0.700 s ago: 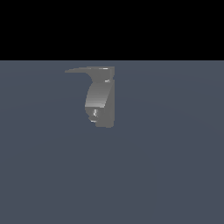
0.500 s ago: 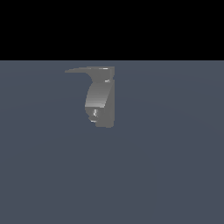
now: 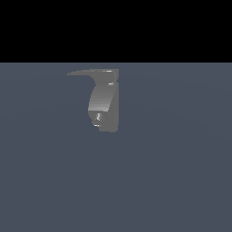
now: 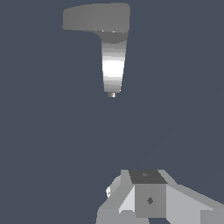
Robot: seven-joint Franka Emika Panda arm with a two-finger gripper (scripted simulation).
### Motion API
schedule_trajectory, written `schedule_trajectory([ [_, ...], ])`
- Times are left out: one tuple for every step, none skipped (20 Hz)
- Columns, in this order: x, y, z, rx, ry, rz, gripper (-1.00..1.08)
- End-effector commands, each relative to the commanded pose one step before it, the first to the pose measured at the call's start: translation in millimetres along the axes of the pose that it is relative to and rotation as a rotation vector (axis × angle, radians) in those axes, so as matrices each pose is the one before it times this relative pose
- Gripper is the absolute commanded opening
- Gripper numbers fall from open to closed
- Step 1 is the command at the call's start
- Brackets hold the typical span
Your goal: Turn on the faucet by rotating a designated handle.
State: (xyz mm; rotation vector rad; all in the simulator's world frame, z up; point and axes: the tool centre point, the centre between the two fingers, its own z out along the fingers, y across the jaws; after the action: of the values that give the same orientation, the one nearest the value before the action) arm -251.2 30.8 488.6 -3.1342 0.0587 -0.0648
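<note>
**A:** What am I looking at?

**B:** Exterior view: the faucet [image 3: 105,104], small and dull grey, sits alone on a flat blue-grey floor [image 3: 181,181], a bit up and toward 10 o'clock from frame centre. The handle [image 3: 88,72] is a thin flat blade joined at the faucet's top, tapering to a point toward 9 o'clock. No arm in that shot at all.

**A:** So where's the arm?

**B:** I only see it via the wrist cam. The gripper [image 4: 146,199] shows as pale blocky shape at the frame edge, well apart from the faucet [image 4: 113,65], nothing touching. From there the handle [image 4: 94,17] reads as a broad flat slab, w/ the tapered body hanging off one end.

**A:** Why's it sitting off like that?

**B:** My guess: I'm lined up facing the fixture w/ the blade in clear sight, so I can close in and push it round. The blade sticks out sideways from its joint, so pressing near the tip should give the best leverage. Approx. nothing of the task is done yet, judging by the gap.

**A:** Fingers apart or together?

**B:** Together. Fingertips are in view, meeting in a block. Hard to make out: the handle's pivot, and a small bright fleck low on the faucet body, too tiny to ID.
</note>
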Motion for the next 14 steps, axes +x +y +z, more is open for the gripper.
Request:
schedule_trajectory([
  [2.79,-7.74,4.65,-0.00052,-0.00081,0.03076,-1.0],
  [1.33,-3.68,2.16,-0.00023,-0.00028,0.01458,-1.0],
  [1.43,-3.94,2.31,-0.00024,-0.00031,0.0156,-1.0],
  [1.53,-4.21,2.46,-0.00025,-0.00033,0.01664,-1.0],
  [1.63,-4.48,2.62,-0.00026,-0.00035,0.01767,-1.0],
  [1.73,-4.74,2.77,-0.00026,-0.00037,0.0187,-1.0],
  [1.82,-4.99,2.91,-0.00026,-0.00039,0.01962,-1.0],
  [1.86,-5.09,2.96,-0.00026,-0.0004,0.01997,-1.0],
  [1.87,-5.1,2.97,-0.00025,-0.0004,0.02001,-1.0],
  [1.88,-5.11,2.97,-0.00024,-0.00041,0.02006,-1.0],
  [1.89,-5.14,2.98,-0.00023,-0.00041,0.02007,-1.0],
  [1.89,-5.15,2.98,-0.00022,-0.00042,0.0201,-1.0],
  [1.9,-5.16,2.99,-0.00021,-0.00042,0.02012,-1.0],
  [1.91,-5.17,2.99,-0.0002,-0.00042,0.02015,-1.0],
])
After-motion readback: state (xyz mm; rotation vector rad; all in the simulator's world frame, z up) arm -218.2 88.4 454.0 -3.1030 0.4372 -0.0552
